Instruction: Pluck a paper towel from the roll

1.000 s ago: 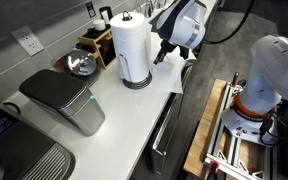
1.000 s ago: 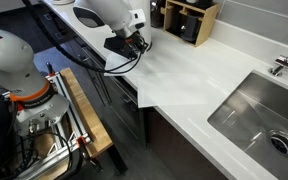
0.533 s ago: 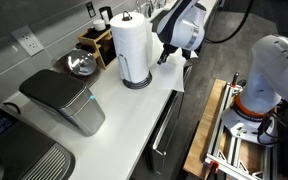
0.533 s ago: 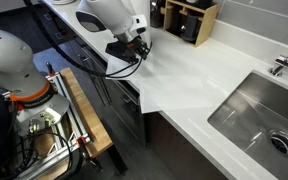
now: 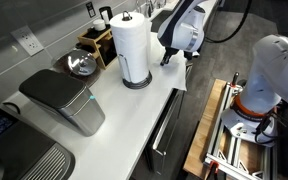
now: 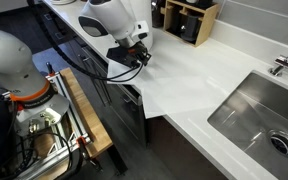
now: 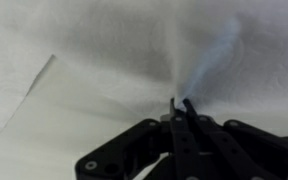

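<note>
Gripper (image 7: pixel 179 104) jaws pressed together, pinching the paper towel (image 6: pixel 179 85) at the front edge of the counter (image 5: pixel 114 110). The roll (image 5: pixel 134 48) stands just beside the gripper, toward the back edge.

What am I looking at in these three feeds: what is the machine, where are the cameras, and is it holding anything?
A white jointed robot arm ends in a two-fingered claw. Two cameras stand outside it and watch a white countertop from different sides; the third sits on the wrist, looking past the claw. On the counter stand a tall white paper towel roll and a grey boxy appliance; a steel sink is set in it. The claw looks shut, pinching a thin white paper towel sheet that lies at the counter's edge.
</note>
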